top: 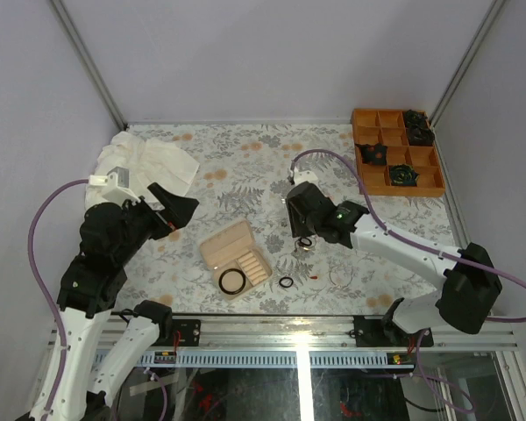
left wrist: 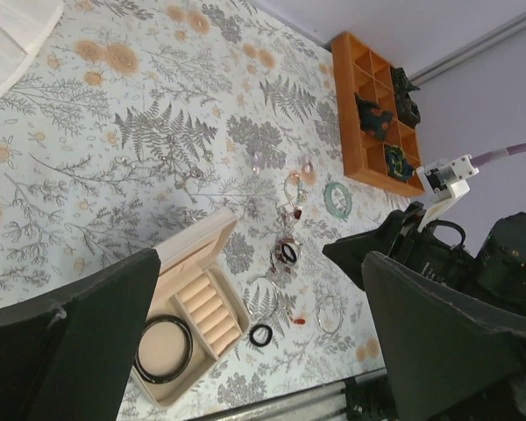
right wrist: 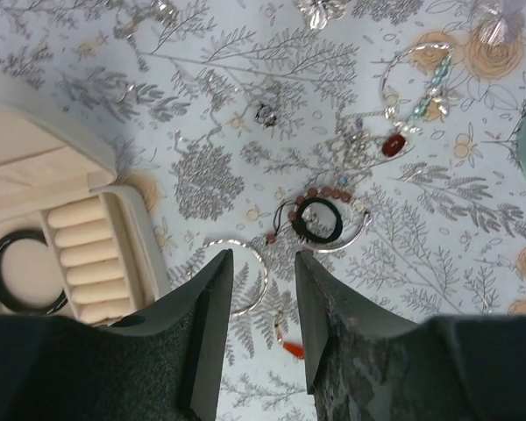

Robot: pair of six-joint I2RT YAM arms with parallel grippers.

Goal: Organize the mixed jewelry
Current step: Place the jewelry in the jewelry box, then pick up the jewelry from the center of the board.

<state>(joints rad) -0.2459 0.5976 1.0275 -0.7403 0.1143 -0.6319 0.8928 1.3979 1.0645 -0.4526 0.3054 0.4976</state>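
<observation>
Parted and empty, the right gripper (right wrist: 263, 259) hangs low over the table (top: 245, 158). Its arm stretches from the near right corner to the middle, wrist bent downward. The left gripper (left wrist: 259, 259) gapes wide, holding nothing, on an arm raised and folded at the near left.

The mixed jewelry (right wrist: 333, 195) lies scattered at the table's middle, just right of the jewelry box (top: 223, 244). Three black rings show:
- a glossy bangle (right wrist: 22, 272) lying inside the box
- a small ring (top: 286, 282) alone on the table near the box
- a third ring (right wrist: 320, 219) in the cluster, looped by a strand of brownish beads

One thin silvery hoop (right wrist: 245, 276) lies directly below the right gripper, and another (left wrist: 329, 316) sits to the near right. A single red earring (right wrist: 291, 349) rests beside the first hoop. The pale teal bracelet (left wrist: 337, 198) lies farther off.

The box is beige and open, with a row of padded ridges. At the far right, an orange compartment tray (top: 368, 118) holds four dark rosette-like items (top: 403, 175). A crumpled white cloth (top: 153, 162) sits far left on the floral-printed table.
</observation>
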